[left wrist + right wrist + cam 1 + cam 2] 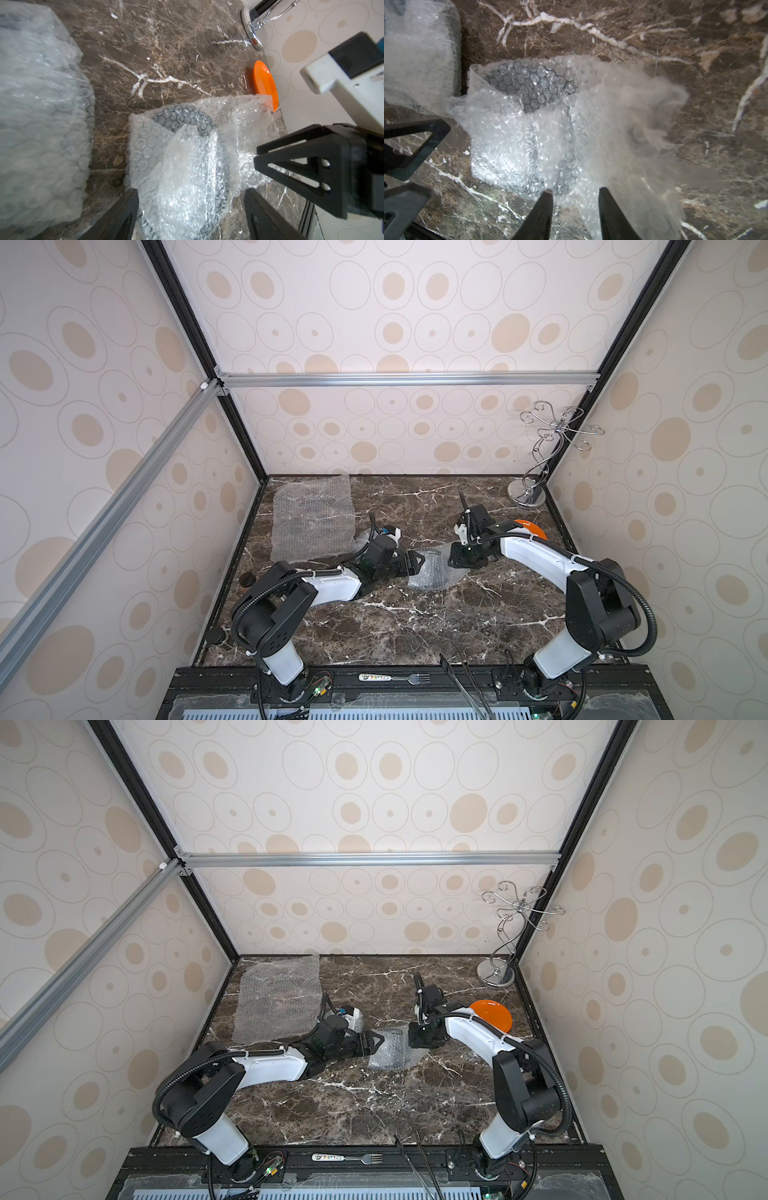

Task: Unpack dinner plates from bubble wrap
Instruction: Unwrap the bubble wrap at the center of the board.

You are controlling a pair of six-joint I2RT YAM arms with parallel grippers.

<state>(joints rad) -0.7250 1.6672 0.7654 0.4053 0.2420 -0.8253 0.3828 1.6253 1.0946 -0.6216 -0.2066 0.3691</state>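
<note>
Greyish, clear plastic makes up the rectangular bubble wrap sheet (313,518) lying flat at the far left of the dark brown, white-veined marble tabletop (415,622), well apart from the work. Judged by its place, it is spent wrapping parked out of the way.

Nearer the middle, the left gripper (417,562) points at the crumpled bubble wrap bundle (432,574). Its wrist view shows the black fingers (122,214) spread wide on either side of the bundle, clamping nothing. A round dark grey plate (182,118) shows through the bubbles, so this task plate sits at the table's centre, wrapped, with loose flaps folded over it. The wide stance looks like readiness either to steady the bundle or to take a flap.

On the bundle's other side the right gripper (575,195) reaches down at its edge. Its fingers stand partly apart with film between them. That flap is blurred, so whether they pinch it cannot be told. Opposed arms suit peeling: one anchors, one pulls.

Behind the right arm a glossy orange round plate (530,526) rests bare on the marble, apparently unwrapped and put aside. A chrome round-based wire stand (528,493) occupies the far right corner, uninvolved.
</note>
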